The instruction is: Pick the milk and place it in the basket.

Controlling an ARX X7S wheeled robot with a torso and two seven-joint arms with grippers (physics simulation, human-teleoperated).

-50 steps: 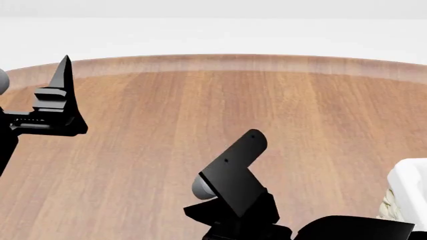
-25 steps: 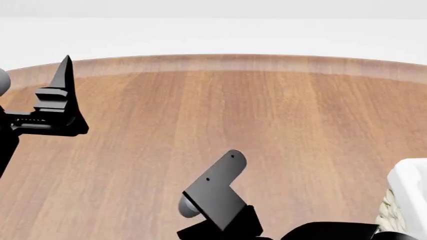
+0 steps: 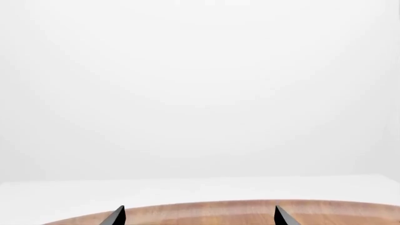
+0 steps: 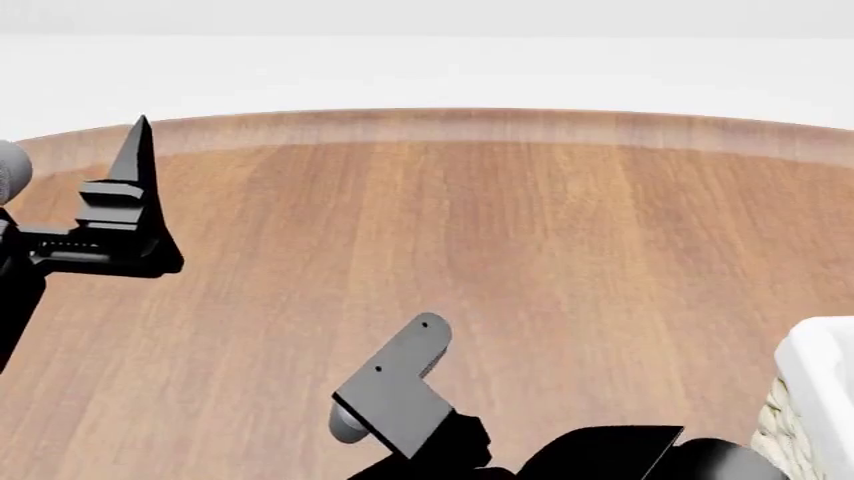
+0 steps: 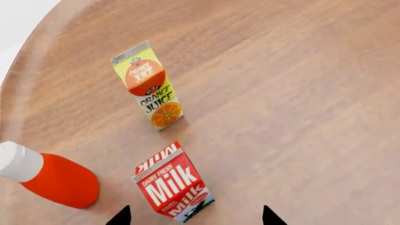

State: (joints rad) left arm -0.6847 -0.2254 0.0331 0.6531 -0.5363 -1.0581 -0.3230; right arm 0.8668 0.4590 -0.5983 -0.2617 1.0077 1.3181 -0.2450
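The milk (image 5: 172,185), a red carton with white lettering and a blue-green base, stands on the wooden table in the right wrist view. It sits just ahead of my right gripper (image 5: 195,217), whose two dark fingertips are spread wide, with the carton's base reaching between them; nothing is gripped. A corner of the cream-white basket (image 4: 817,385) shows at the head view's right edge. My left gripper (image 3: 199,216) is open and empty, held above the table's left side (image 4: 138,140). The milk is not visible in the head view.
A yellow orange juice carton (image 5: 149,84) stands beyond the milk. A red bottle with a white cap (image 5: 53,180) stands beside the milk. My right arm (image 4: 394,390) is low at the head view's near middle. The round wooden table (image 4: 534,230) ends at a far curved edge.
In the head view my right arm has drawn down and to the left, toward the near edge. The left gripper has shifted slightly right.
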